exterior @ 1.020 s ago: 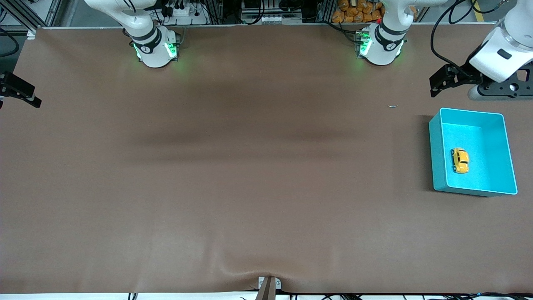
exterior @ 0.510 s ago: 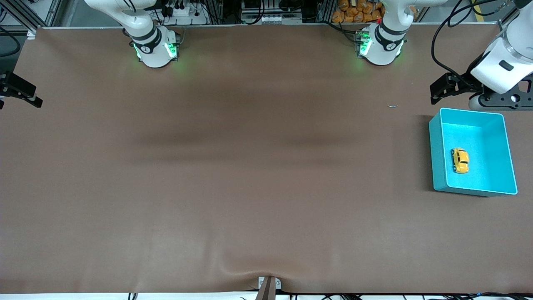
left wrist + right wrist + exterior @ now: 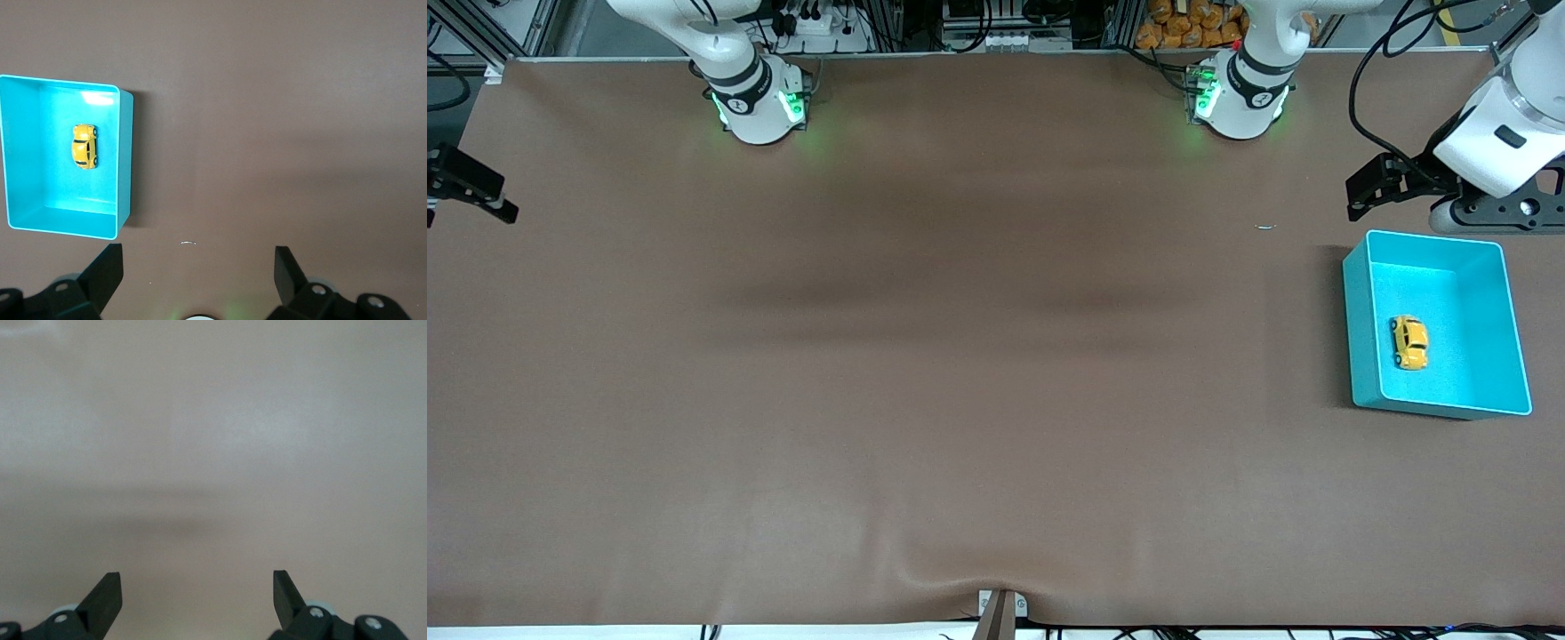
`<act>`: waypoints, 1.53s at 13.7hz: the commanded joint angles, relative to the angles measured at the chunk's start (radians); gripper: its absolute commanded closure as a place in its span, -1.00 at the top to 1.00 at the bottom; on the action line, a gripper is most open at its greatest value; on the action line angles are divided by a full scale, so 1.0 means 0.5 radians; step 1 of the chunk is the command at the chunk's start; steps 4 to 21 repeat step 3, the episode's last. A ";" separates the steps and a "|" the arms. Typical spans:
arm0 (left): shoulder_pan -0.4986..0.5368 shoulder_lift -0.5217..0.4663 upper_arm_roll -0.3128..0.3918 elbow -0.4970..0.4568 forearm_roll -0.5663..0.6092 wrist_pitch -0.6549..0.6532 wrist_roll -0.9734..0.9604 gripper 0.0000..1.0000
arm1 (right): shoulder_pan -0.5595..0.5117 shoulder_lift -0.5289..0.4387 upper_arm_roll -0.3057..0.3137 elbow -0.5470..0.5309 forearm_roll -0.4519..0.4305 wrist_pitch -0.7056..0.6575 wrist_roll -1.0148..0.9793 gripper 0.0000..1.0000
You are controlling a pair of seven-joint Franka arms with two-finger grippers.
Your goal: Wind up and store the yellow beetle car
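Brown table, yellow beetle car in teal bin, both hands spread empty, seemingly unlabelled

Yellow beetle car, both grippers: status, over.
Left gripper open, empty, over bare table beside teal bin. Right gripper open, empty, waiting at its table end. Yellow beetle car in bin, upright. Nothing in the way.

Even overhead light, front view sharp; soft dark shadow bands across the tabletop. Glare patch on the teal bin wall. Right wrist view washed out, pale, hazy. Green LED glow at arm bases.
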 commanded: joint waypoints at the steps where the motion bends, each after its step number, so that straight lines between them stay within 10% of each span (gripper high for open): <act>1: 0.007 0.012 -0.006 0.047 -0.030 -0.048 0.023 1.00 | 0.044 -0.003 0.005 -0.012 -0.026 -0.040 0.002 1.00; 21: 0.007 0.012 -0.006 0.047 -0.030 -0.045 0.023 1.00 | 0.075 -0.009 0.005 -0.076 -0.047 -0.034 0.002 1.00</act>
